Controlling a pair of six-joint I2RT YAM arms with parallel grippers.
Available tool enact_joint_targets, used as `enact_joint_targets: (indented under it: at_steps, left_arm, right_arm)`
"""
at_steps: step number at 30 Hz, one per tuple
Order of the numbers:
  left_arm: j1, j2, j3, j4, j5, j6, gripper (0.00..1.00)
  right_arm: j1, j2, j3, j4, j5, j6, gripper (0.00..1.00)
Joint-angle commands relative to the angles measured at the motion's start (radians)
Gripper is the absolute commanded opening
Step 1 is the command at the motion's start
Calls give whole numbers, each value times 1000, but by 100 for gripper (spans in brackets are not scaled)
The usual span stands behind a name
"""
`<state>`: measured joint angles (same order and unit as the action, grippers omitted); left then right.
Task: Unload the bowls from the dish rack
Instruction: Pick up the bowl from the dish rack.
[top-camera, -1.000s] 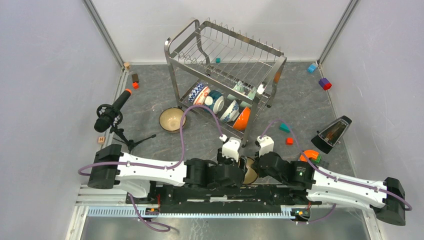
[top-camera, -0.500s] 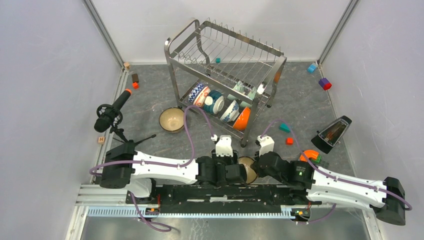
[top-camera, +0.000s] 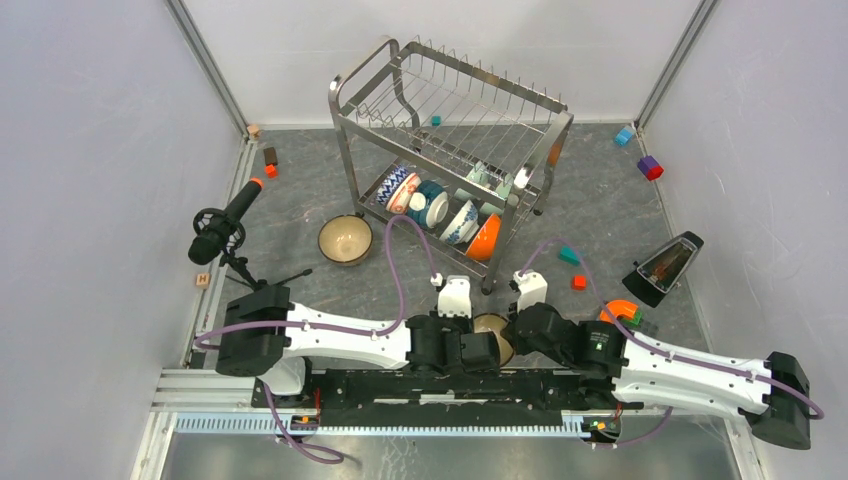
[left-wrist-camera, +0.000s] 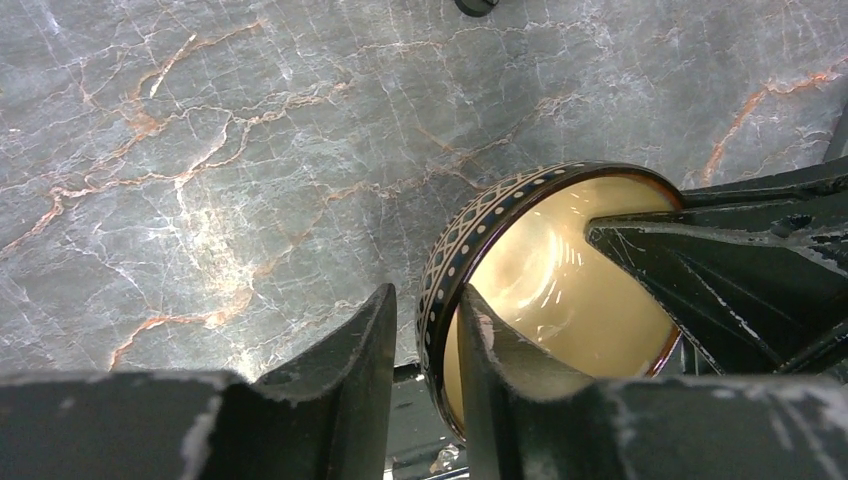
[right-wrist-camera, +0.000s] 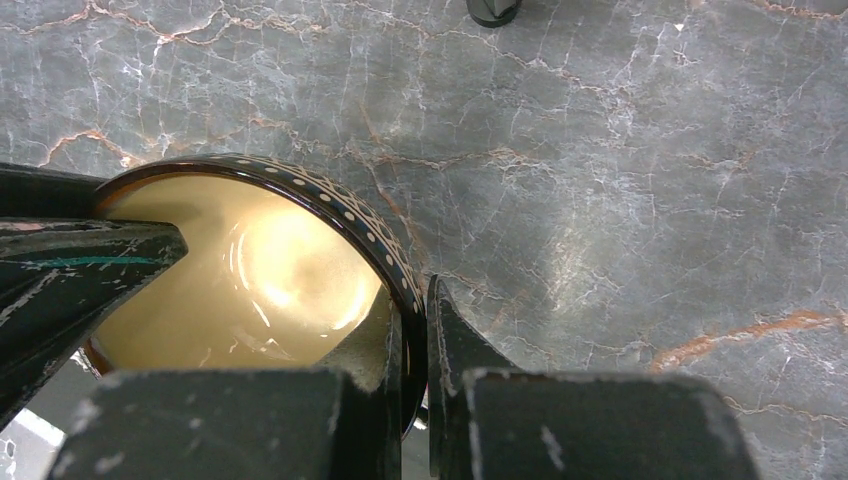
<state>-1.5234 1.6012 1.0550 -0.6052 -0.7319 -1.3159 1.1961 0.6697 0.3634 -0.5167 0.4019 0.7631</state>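
Note:
The steel dish rack (top-camera: 450, 110) stands at the back centre. Its lower tier holds several bowls, among them a blue-and-white one (top-camera: 461, 222) and an orange one (top-camera: 485, 238). A brown bowl with a cream inside (top-camera: 345, 239) sits on the table left of the rack. A second brown bowl (top-camera: 493, 328) is between my grippers at the near edge. My right gripper (right-wrist-camera: 413, 295) is shut on its dotted rim (right-wrist-camera: 330, 200). My left gripper (left-wrist-camera: 425, 300) straddles the opposite rim (left-wrist-camera: 470, 225), one finger inside, the outer finger a little apart from it.
A microphone on a tripod (top-camera: 224, 228) stands at the left. A black metronome (top-camera: 664, 266) stands at the right, with a teal block (top-camera: 569, 255), a red block (top-camera: 579, 282) and an orange arch (top-camera: 620, 311) near it. The rack's foot (right-wrist-camera: 494, 10) is just beyond the bowl.
My left arm has moved down and its gripper has come over the held bowl's rim. The right arm and the bowl have stayed in place.

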Motion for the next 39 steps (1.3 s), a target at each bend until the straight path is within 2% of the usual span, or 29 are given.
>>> enact_joint_targets:
  at_steps: [1, 9, 12, 14, 18, 20, 22, 24, 26, 34, 35, 39]
  left_arm:
    - [0, 10, 40, -7, -34, 13, 33]
    - [-4, 34, 39, 7, -18, 42, 25]
    - [-5, 40, 42, 6, -14, 48, 15]
    - [-7, 38, 42, 11, -14, 53, 3]
    - [-9, 31, 42, 14, -21, 55, 2]
    - [-10, 31, 44, 14, -29, 54, 2]
    - [-10, 24, 46, 14, -37, 53, 2]
    - [-10, 15, 48, 15, -46, 57, 2]
    - [-10, 5, 46, 15, -58, 59, 2]
    - [-10, -64, 8, 28, -87, 75, 2]
    - [-10, -78, 3, 23, -94, 75, 2]
    - [-4, -158, -8, -40, -154, 85, 2]
  right_arm:
    - [3, -7, 74, 77, 21, 27, 0]
    - [3, 8, 95, 76, 11, 17, 0]
    - [2, 11, 99, 79, 2, 11, 0]
    - [3, 11, 98, 84, -5, 3, 0]
    - [3, 1, 91, 86, -18, -1, 1]
    - [3, -7, 88, 89, -30, -13, 14]
    - [2, -14, 88, 95, -49, -32, 36]
    - [3, -21, 92, 88, -56, -38, 51]
    - [3, -26, 98, 79, -57, -40, 61]
    - [3, -74, 133, 6, -34, -53, 91]
    - [3, -88, 145, -17, -22, -54, 98]
    - [3, -176, 172, -95, 41, -56, 98]
